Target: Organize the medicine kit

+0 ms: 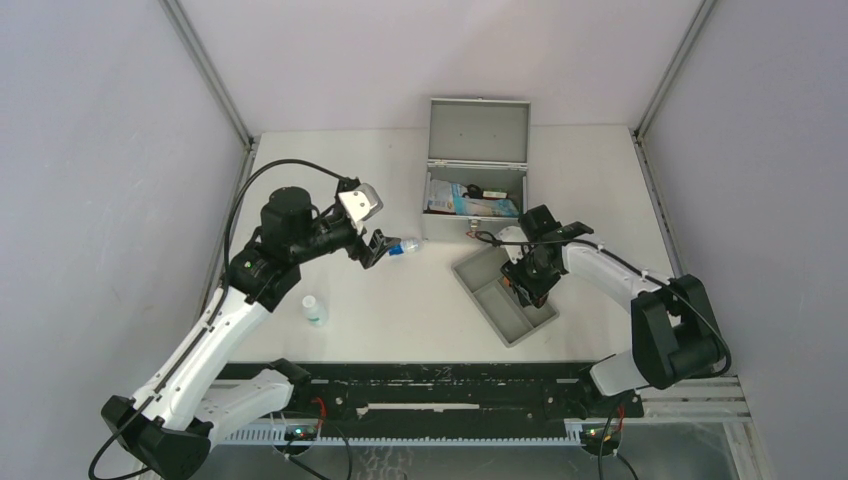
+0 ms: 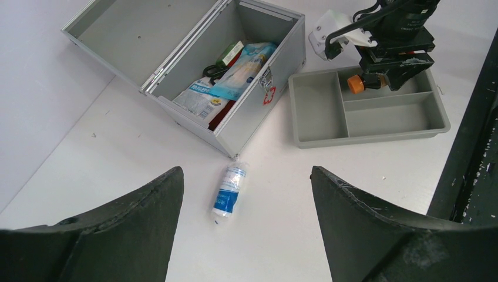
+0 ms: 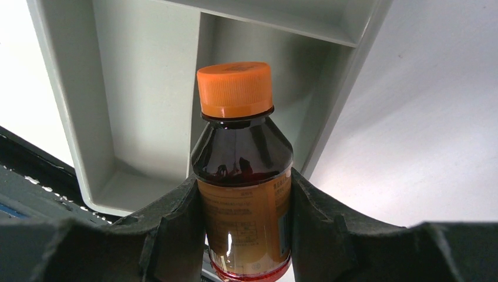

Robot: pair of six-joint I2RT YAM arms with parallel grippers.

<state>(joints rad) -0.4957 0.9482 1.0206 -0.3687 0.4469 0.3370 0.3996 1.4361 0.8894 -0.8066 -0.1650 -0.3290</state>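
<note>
Medicine kit (image 1: 478,132) (image 2: 249,114) sits at far-middle of table (image 1: 400,310), lid thrown open toward the far edge. Inside are packets and a blue-white pouch (image 2: 244,67).

Grey compartment tray (image 1: 480,275) (image 2: 320,111) (image 3: 147,88) lies just off the kit's front-right corner, skewed.

R claw (image 1: 527,280) (image 2: 382,79) (image 3: 246,200) is over the tray, near side of the kit. It's partly closed, clamped on an amber bottle w/ orange cap (image 3: 244,176) (image 2: 355,84).

L claw (image 1: 378,248) (image 2: 245,171) is wide apart and holds nothing. It's just left of the kit's front-left corner, aimed at a small blue-label bottle (image 1: 405,246) (image 2: 230,191) lying on its side by that corner.

A small white bottle (image 1: 314,310) stands upright toward the near-left of the table, well apart from the kit.
</note>
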